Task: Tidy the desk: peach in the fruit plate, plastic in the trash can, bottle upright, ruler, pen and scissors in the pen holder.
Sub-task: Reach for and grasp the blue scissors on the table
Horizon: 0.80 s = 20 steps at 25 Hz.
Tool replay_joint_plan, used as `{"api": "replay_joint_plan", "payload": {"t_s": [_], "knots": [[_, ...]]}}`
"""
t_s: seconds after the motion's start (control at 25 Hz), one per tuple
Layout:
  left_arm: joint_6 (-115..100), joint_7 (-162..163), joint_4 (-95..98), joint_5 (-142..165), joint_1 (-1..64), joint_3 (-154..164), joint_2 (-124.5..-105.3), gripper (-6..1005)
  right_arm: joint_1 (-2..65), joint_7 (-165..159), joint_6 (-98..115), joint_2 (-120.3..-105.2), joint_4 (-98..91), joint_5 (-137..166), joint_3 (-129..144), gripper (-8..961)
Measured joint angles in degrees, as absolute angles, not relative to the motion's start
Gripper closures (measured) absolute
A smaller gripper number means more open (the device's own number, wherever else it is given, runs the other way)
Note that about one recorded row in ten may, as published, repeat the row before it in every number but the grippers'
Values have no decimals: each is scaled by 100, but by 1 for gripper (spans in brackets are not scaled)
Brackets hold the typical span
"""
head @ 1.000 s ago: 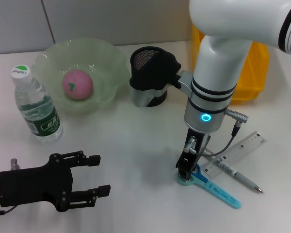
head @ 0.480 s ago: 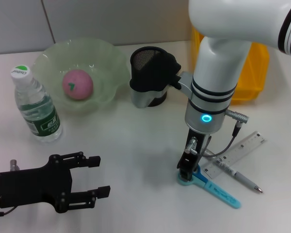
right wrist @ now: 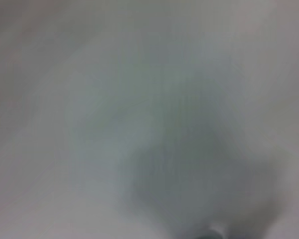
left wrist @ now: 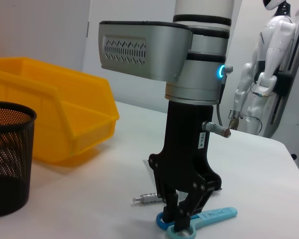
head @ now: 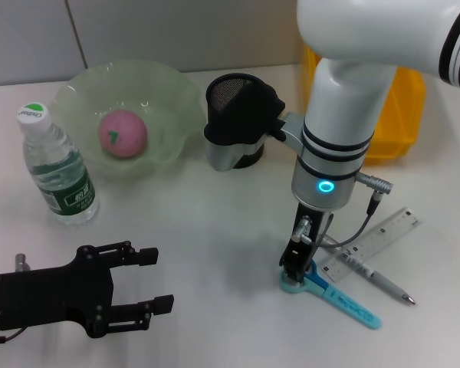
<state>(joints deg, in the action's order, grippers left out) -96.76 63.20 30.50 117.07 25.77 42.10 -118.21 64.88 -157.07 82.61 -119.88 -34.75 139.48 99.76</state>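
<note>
My right gripper (head: 294, 272) points straight down at the desk (head: 215, 222), its fingers shut on the handle loops of the light blue scissors (head: 345, 300). The left wrist view shows that same gripper (left wrist: 181, 224) pinching the scissors (left wrist: 217, 215), which lie flat. Beside them lie the clear ruler (head: 376, 241) and the silver pen (head: 376, 280). The peach (head: 123, 133) sits in the green fruit plate (head: 176, 92). The bottle (head: 57, 165) stands upright at the left. The black pen holder (head: 231, 100) is behind my right arm and the yellow trash can (head: 402, 115) at the back right. My left gripper (head: 162, 276) hovers open at the front left. Some plastic is in view.
In the left wrist view the pen holder (left wrist: 5, 154) and the trash can (left wrist: 55, 119) stand to the left of the right gripper, with a white humanoid figure (left wrist: 269, 55) in the room behind. The right wrist view shows only a grey blur.
</note>
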Motion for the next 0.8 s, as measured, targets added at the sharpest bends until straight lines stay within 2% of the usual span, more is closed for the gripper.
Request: {"api": "replay_joint_plan", "payload": {"t_s": [0.8], "knots": [[-9712,6297,3050,11707,2566,4210,-11830,246,6486,-15719,8262,-11988,-3476,13866,10128,825]]}}
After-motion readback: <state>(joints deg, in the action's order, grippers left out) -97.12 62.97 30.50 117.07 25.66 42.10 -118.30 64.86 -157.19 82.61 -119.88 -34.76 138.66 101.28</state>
